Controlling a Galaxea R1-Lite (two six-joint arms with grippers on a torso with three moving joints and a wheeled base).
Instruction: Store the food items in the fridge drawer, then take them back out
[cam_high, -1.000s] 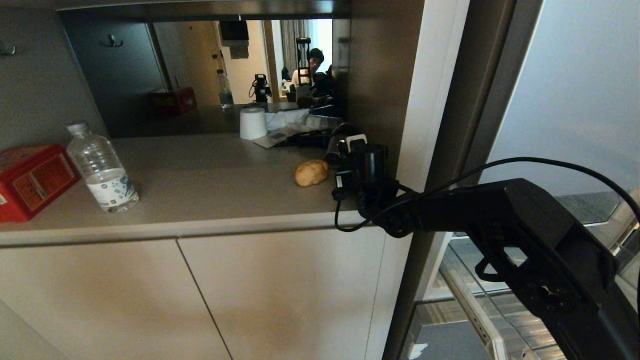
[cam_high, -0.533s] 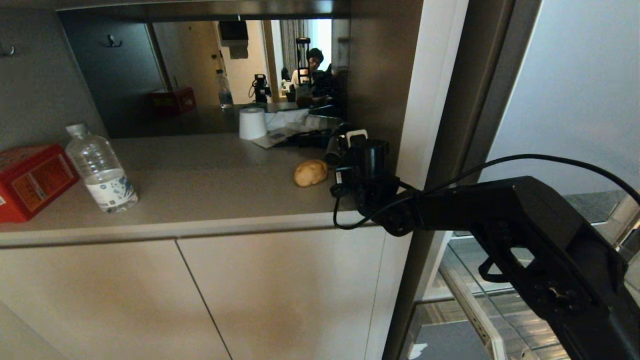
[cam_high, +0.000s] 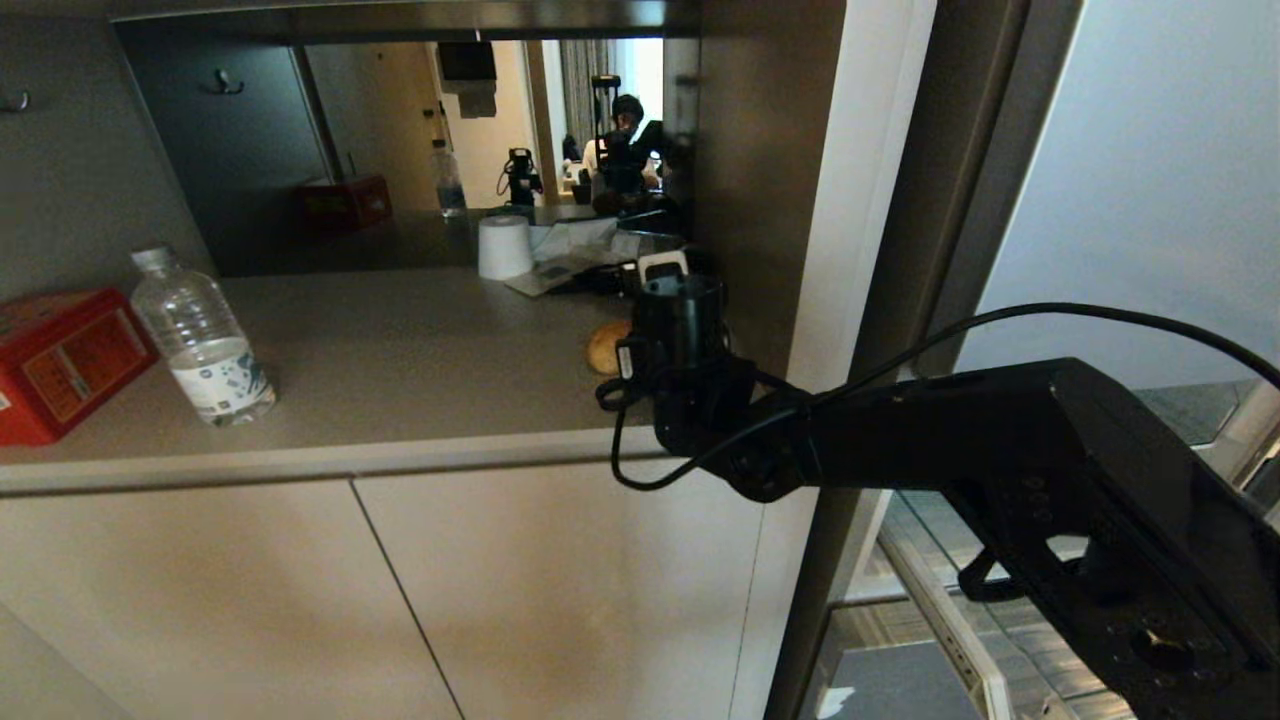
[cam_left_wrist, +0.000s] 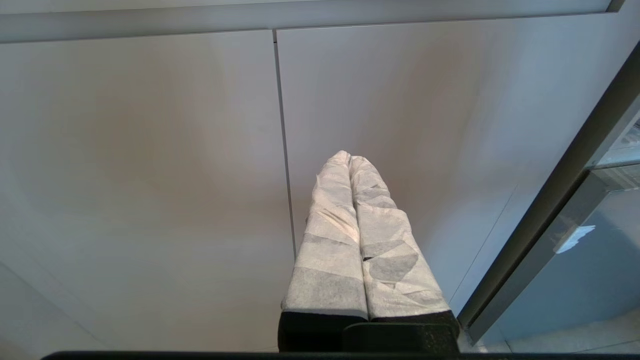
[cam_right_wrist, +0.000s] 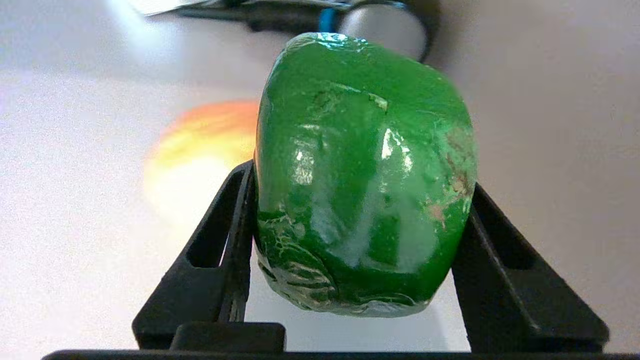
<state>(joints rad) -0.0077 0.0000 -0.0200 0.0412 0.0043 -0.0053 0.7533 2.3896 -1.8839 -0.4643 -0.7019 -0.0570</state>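
Both food items seemed still to go into the drawer: the potato (cam_high: 604, 347) lay on the counter (cam_high: 400, 370), while the right gripper (cam_right_wrist: 360, 240), above it, pinched the bell pepper (cam_right_wrist: 362, 175), just picked up from there.

we see the bell pepper (cam_right_wrist: 362, 175) close up in the right wrist view: glossy deep green, lumpy, wrapped in a shiny clear film that wrinkles near its lower end, with a few brownish scuffs on one flank. it sits clamped between two black fingers (cam_right_wrist: 220, 250), raised above the pale countertop. the potato (cam_high: 605, 347) lies on that countertop near the right end, tan-yellow and rounded, only partly visible in the head view; in the right wrist view it shows as a blurred orange-yellow patch beyond the pepper, seemingly apart from it. the fridge drawer (cam_high: 950, 620) shows at lower right as a clear pull-out bin, apparently pulled open.
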